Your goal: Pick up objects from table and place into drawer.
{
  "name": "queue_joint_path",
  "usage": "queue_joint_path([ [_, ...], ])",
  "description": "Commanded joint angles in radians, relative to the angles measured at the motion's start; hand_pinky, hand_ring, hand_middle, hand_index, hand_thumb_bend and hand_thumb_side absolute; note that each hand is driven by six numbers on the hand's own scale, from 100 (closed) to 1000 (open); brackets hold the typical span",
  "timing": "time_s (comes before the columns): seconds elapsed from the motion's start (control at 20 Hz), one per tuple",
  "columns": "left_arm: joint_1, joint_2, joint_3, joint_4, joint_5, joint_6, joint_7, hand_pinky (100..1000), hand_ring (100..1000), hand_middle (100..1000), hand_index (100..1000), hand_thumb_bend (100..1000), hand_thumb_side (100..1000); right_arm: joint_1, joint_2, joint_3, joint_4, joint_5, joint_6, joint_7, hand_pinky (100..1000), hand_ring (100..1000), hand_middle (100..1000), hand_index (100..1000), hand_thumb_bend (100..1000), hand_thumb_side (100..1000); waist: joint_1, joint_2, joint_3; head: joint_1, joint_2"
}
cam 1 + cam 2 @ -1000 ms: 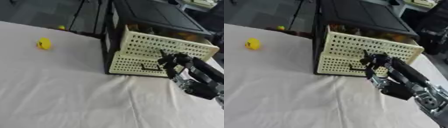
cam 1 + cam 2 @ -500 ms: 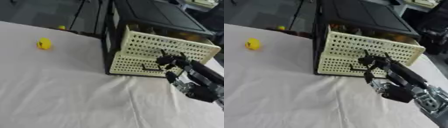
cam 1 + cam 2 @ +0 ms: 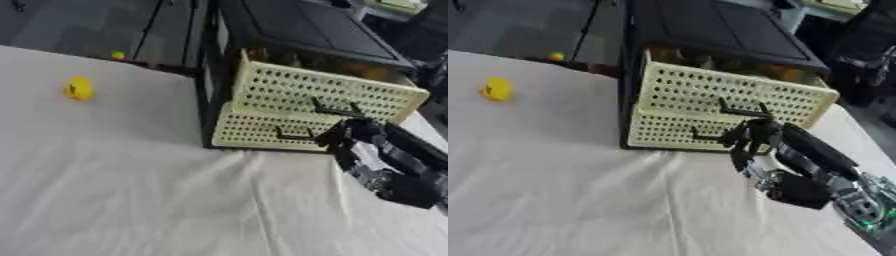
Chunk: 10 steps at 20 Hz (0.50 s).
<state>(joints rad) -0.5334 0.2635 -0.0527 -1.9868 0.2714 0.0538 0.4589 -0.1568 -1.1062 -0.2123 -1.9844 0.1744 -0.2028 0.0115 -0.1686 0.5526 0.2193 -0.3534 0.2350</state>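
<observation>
- the small yellow rounded object (image 3: 79,88) lies far off on the white cloth-covered table (image 3: 131,190), well to the left of the black and silver right hand (image 3: 756,141); no other hand shows, so this one is nearest.
- that hand's fingers are in front of the lower cream perforated drawer (image 3: 262,129), just below the black handle of the upper one.
- the upper cream perforated drawer (image 3: 737,95) in the black frame cabinet (image 3: 289,35) stands pulled out, with orange-brown things dimly inside.

A matt white cloth, softly creased, covered the tabletop (image 3: 131,190). The cream drawer (image 3: 324,100) fronts looked like perforated plastic in a black frame (image 3: 210,75). The right hand (image 3: 754,137) was dull black.
</observation>
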Motion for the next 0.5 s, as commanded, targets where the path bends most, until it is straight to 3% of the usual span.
queue_joint_path([
  [0.05,-0.003,0.012,0.0,-0.013,-0.003,-0.001,-0.005,637,551,787,829,124,803,-0.001,-0.048,-0.033,-0.016,-0.013,0.011,-0.031,534,637,657,807,100,1000,0.008,-0.034,-0.004,0.0,-0.004],
  [0.5,-0.012,0.009,-0.004,-0.013,-0.004,-0.003,-0.007,638,552,788,831,120,806,0.011,-0.038,-0.047,-0.016,-0.026,0.049,-0.066,600,696,693,818,100,1000,0.0,-0.023,0.007,-0.005,-0.025],
])
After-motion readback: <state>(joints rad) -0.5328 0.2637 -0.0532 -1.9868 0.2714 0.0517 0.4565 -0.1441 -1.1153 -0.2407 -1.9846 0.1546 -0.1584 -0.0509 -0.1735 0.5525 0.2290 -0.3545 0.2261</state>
